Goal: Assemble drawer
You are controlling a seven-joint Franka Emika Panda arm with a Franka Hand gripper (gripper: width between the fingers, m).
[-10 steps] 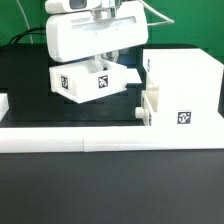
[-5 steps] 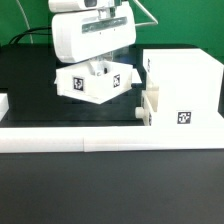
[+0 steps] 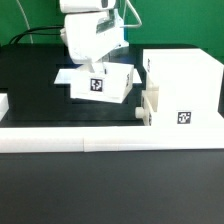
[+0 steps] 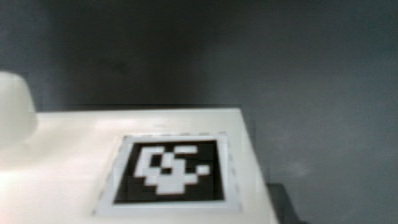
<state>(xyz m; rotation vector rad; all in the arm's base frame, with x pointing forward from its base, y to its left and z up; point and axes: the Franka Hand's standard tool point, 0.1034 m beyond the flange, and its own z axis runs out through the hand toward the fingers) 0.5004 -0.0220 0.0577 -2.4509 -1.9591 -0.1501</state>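
Note:
The large white case [image 3: 186,80] stands at the exterior view's right, with a tag on its front. One small tray [image 3: 152,108] sits in its lower opening, knob [image 3: 140,113] facing out. My gripper [image 3: 93,70] comes down from above onto the second small tray [image 3: 101,86] and is shut on it, holding it turned and tilted to the left of the case. The fingertips are hidden by the tray's wall. In the wrist view the tray's white wall [image 4: 71,150] with its black-and-white tag [image 4: 173,170] fills the lower left of the frame; no fingers show there.
A long low white border rail [image 3: 100,141] runs across the front of the black table. A small white piece [image 3: 4,102] lies at the exterior view's left edge. A green wall and cables are behind the arm.
My gripper has turned with the tray in it. The tray has rotated, so its tagged wall now faces the front, closer to the case.

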